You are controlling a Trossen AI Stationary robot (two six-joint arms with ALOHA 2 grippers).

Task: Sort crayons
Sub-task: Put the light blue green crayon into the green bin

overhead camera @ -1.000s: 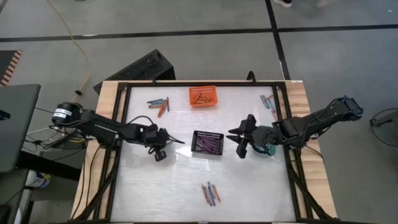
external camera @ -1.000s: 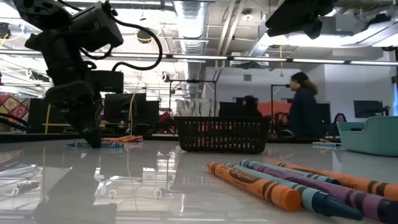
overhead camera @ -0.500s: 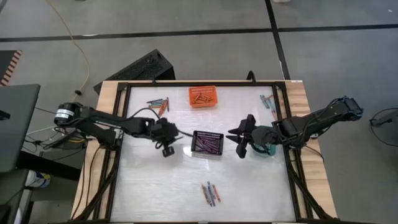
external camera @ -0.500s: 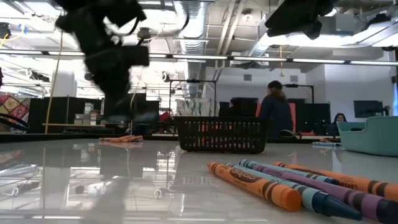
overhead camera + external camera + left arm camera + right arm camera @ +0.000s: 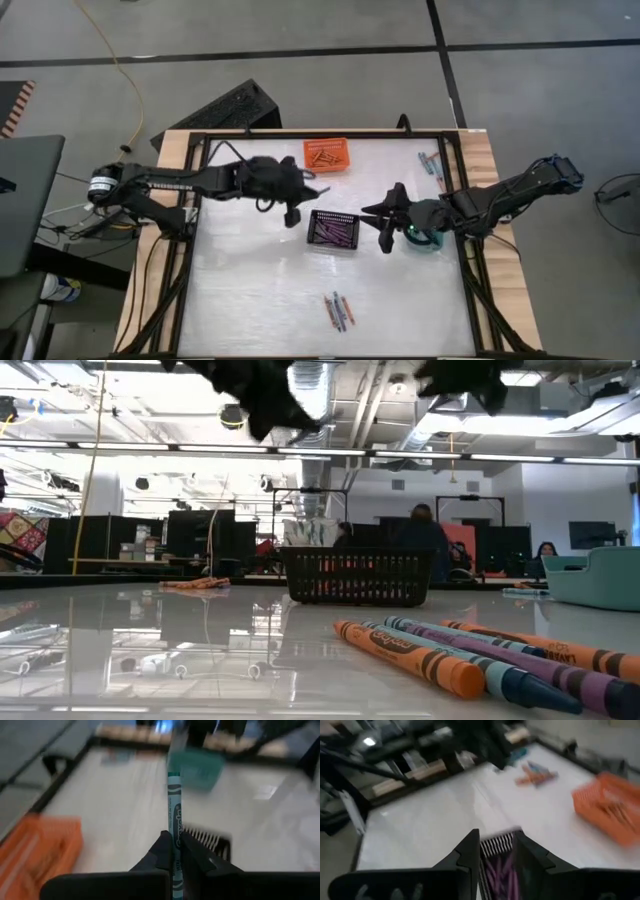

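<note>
Left fingers (image 5: 161,851) pinch a slim paper-wrapped teal crayon (image 5: 173,810); right fingers (image 5: 470,851) spread.

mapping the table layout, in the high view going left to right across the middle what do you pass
left gripper shut on a teal crayon → black basket → right gripper → teal basket

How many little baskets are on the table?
3. The orange basket sits at the far edge, the black basket is in the middle, and the teal basket is on the right, partly hidden under the right arm.
</note>
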